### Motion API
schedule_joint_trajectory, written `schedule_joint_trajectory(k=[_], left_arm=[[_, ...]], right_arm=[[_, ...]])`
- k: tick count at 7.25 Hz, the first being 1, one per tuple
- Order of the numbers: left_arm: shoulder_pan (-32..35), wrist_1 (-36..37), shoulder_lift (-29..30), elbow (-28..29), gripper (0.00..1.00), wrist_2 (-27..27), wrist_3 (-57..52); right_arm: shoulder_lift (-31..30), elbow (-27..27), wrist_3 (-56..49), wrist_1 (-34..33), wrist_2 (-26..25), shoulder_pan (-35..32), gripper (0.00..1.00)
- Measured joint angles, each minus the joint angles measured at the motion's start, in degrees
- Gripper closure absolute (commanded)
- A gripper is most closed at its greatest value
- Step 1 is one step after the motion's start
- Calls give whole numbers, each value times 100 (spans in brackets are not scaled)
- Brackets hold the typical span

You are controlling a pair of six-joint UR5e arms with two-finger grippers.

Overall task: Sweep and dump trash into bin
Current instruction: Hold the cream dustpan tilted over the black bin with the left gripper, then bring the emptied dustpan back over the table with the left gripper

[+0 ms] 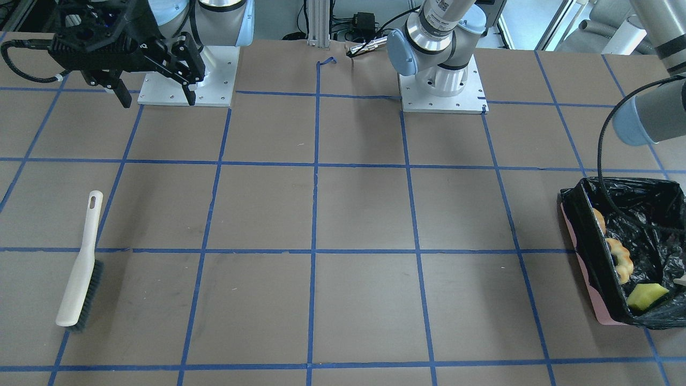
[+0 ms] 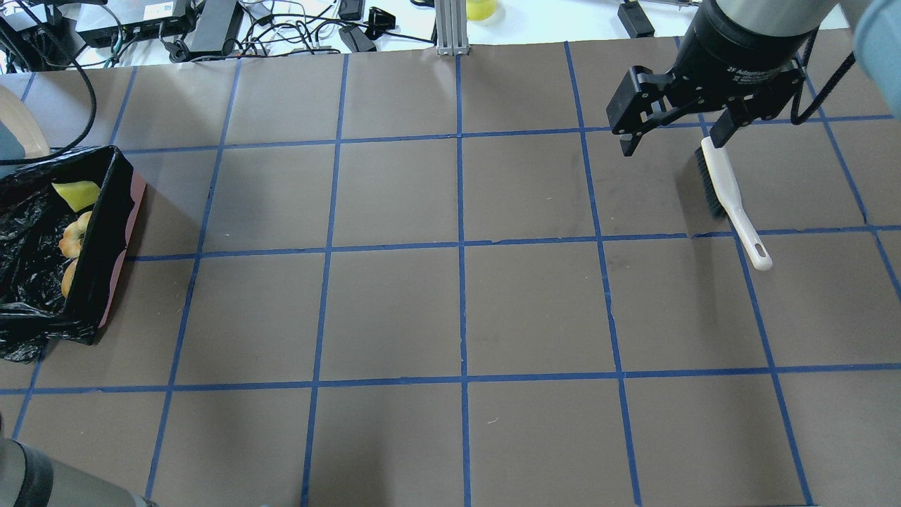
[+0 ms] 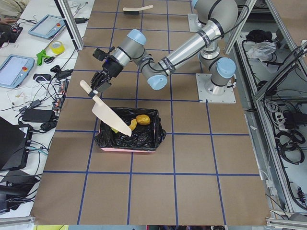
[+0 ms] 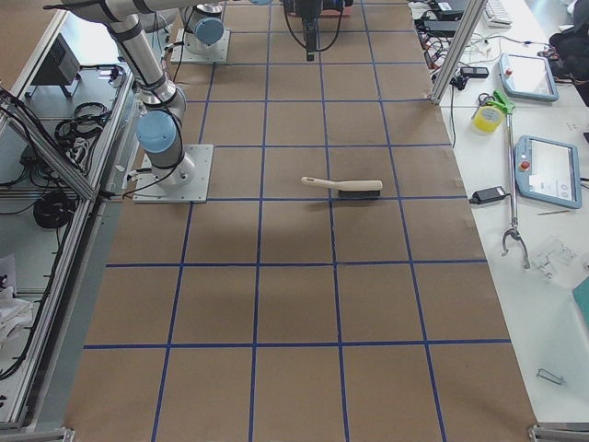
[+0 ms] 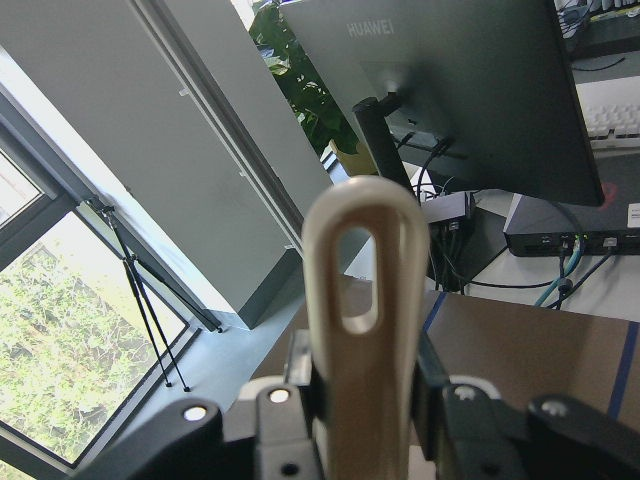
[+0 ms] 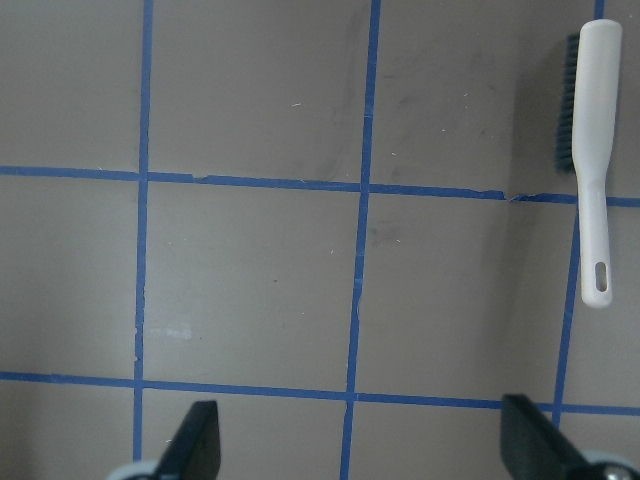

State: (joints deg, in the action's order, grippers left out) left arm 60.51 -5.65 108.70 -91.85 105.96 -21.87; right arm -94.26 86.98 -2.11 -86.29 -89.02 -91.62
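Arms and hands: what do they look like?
The left arm and right arm are silver-grey tubes with pale blue joint caps, on square silver base plates. The left hand and right hand are black, angular, two-fingered; the right one bears small white lettering. A black cable hangs beside the left arm.

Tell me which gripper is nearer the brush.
Right. The right gripper hangs open above the table near the brush; the left gripper holds the dustpan over the bin, at the table's opposite end.
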Motion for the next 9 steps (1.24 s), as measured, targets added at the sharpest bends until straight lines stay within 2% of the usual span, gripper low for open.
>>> schedule_joint_trajectory(k=[4,7,9], left_arm=[[142,-2410,-408,653,100,-197,6],[385,-4141,-695,806,100,-359,639],[510,-4918,-870,848,100,-595,945]], right_arm=[[4,3,-6,7,-34,7,0],[4,3,-8,9,-59,12,0],[4,6,-9,14,-61,13,0]])
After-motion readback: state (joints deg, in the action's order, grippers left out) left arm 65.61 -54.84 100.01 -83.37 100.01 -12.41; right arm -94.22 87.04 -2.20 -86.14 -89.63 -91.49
